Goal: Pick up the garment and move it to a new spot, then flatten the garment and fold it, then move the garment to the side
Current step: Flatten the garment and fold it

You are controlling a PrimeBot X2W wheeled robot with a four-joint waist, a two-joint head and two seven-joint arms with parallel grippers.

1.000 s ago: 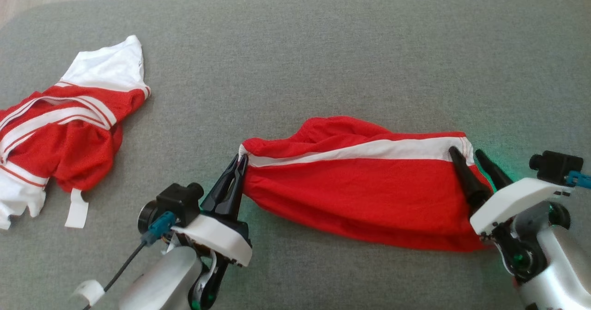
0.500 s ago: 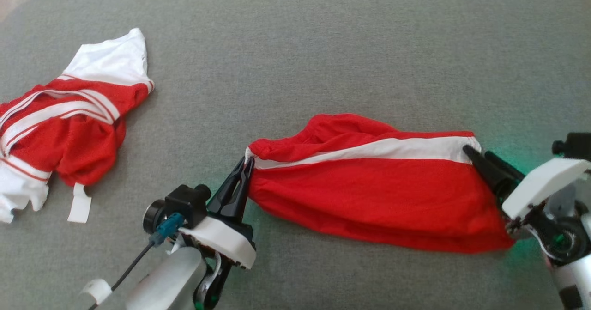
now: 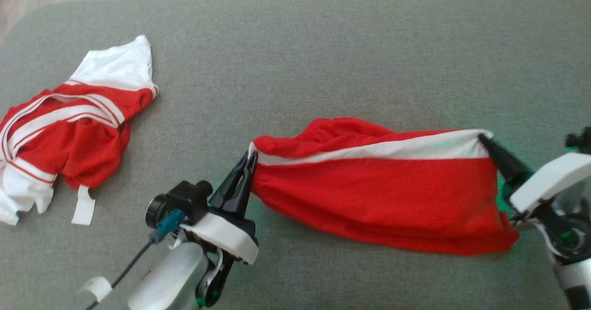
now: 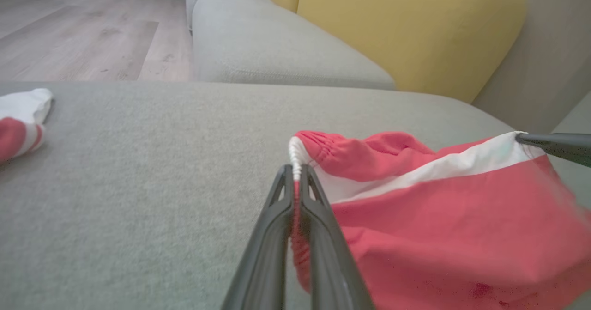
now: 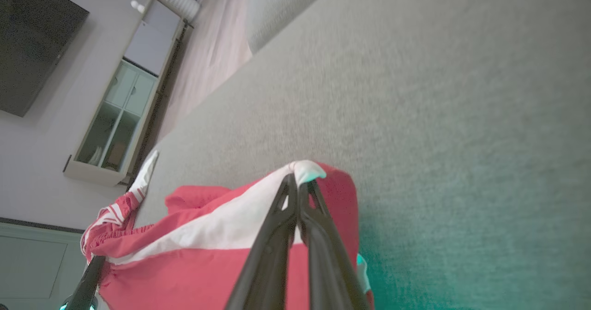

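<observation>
Item: red mesh garment with white side stripe (image 3: pixel 369 194), stretched between two pincers just above the grey fabric sofa cushion (image 3: pixel 323 60).
Left pincer (image 3: pixel 248 158): pressed together on the gathered waistband corner.
Right pincer (image 3: pixel 484 139): pressed together on the white-striped corner at the opposite end.
Purpose, by judgement: corners held apart to draw the cloth taut for flattening.
Lower edge sags toward the cushion.
Separate item: crumpled red-and-white striped garment (image 3: pixel 69 134), well apart to the left.

Arm (image 3: pixel 549 187) of right tool (image 3: pixel 484 139) partly off-frame
</observation>
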